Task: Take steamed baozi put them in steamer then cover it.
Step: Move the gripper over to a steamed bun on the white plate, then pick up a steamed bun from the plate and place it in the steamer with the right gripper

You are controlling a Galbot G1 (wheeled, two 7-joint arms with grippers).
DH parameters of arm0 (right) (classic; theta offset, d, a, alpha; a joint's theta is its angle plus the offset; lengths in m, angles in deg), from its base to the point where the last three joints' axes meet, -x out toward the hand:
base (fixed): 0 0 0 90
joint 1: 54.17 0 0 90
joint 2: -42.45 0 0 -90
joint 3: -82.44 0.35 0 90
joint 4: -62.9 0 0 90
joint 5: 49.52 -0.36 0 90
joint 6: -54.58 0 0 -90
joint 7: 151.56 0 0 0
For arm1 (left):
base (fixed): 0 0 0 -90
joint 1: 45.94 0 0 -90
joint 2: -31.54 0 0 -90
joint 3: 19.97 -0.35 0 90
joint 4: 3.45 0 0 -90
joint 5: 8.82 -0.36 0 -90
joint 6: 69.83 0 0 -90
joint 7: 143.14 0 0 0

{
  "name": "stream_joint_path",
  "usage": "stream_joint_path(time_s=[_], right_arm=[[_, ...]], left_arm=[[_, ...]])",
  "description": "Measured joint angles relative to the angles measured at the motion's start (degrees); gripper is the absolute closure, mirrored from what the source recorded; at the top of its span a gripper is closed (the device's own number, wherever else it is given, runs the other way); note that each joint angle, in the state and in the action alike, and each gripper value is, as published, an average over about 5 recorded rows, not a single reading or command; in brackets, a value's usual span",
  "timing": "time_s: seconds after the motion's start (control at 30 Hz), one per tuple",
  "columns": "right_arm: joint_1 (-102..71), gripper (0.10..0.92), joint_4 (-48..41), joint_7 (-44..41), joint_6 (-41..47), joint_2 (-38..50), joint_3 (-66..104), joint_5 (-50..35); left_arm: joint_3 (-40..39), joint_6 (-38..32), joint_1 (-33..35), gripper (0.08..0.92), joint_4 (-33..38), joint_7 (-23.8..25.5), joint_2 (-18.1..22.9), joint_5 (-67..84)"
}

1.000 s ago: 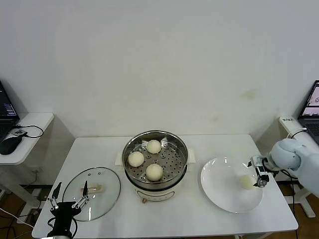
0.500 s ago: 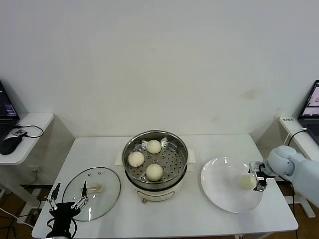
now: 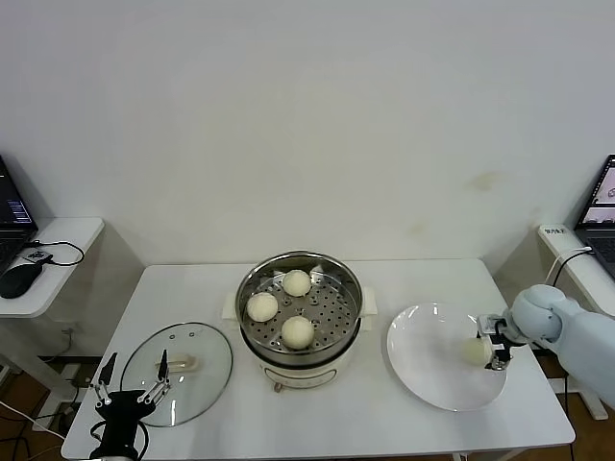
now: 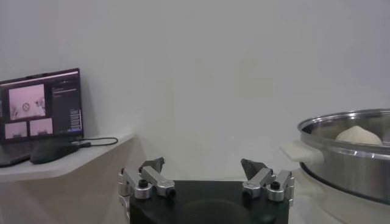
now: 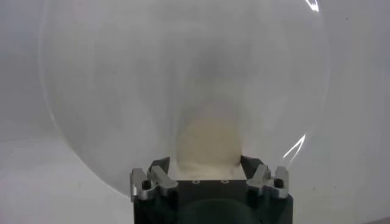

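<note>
- right gripper [image 3: 487, 347] at the right edge of the white plate [image 3: 432, 370], low over it; fourth baozi [image 3: 474, 351] sits on the plate between the fingers [image 5: 159, 167]
- right wrist view: bun fills the gap, fingers at both its sides; can't tell whether they are clamped on it or just flanking it
- head view: other three baozi [image 3: 297, 330] lie on the perforated tray of the steamer [image 3: 300, 309], mid desk, pot uncovered
- cover [image 3: 178, 372] flat on the desk [image 3: 336, 423] left of the steamer, cream handle up
- left gripper [image 3: 135, 386] parked at the front left desk edge beside the cover, fingers spread wide, holding nothing
- left wrist view only: steamer rim from the side with one bun dome above it, plus a laptop [image 4: 40, 114] and mouse on a side table
- head view adds laptops at both frame edges, white side tables, plain white wall behind
- desk top white
</note>
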Motion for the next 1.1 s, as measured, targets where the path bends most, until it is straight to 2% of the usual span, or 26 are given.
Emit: stream_joint_path(time_s=[0.27,0.73,1.1], right_arm=[[0.5,0.428,0.15,-0.45,-0.17,-0.05,0.08,0.06],[3.16,0.465,2.12,-1.52,0.18,1.37,-1.07,-1.38],[20.3,0.452,9.04,-1.29,4.0,2.48,-12.14,-10.92]], left_arm=[[0.09,-0.27,0.44,0.177,0.2,-0.07,0.07,0.01],[-0.2,-0.25,0.31,0.177,0.5,-0.08,-0.01,0.01],[-0.8,0.01,-0.58,0.177,0.37,-0.02,-0.46,0.02]])
